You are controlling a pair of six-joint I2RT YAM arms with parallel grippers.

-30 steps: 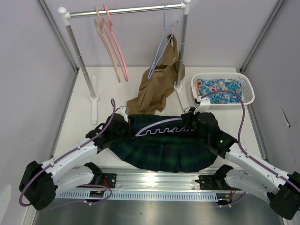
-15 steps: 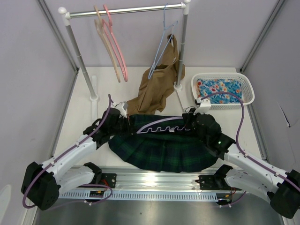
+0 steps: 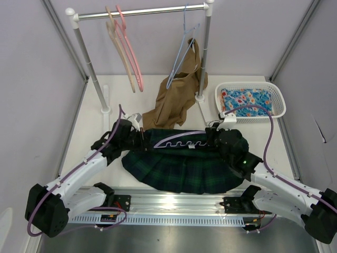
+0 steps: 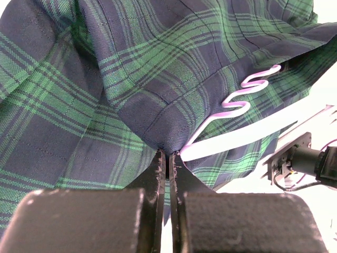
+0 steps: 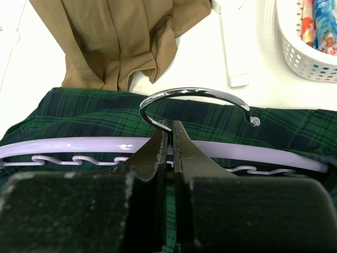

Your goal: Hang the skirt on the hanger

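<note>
The skirt lies spread on the counter between the two arms, its waistband side toward the back and its rounded hem reaching the counter's near edge, by the metal rail the arms are bolted to. The hanger lies across the skirt's far edge, its scalloped bar running left to right.

The left end effector is pinched tight on a peak of plaid cloth just beside the hanger's left end. In the left wrist view its fingers meet on the fabric with almost no gap, and the cloth is drawn up into a tent above them.

The right end effector is clamped narrow on the hanger's neck. In the right wrist view its tips meet at the foot of the chrome hook, which arches toward the back, with the lavender bar running off to both sides.

Behind the skirt, a tan garment droops from a thin blue hanger on the clothes rail; its lower hem rests at the skirt's far edge. A pink hanger and a tan hanger hang further left.

To the right rear stands a white basket holding floral cloth, close to the right arm's wrist. Bare counter shows to the left of the skirt up to the side wall, and to the right, in front of the basket.
</note>
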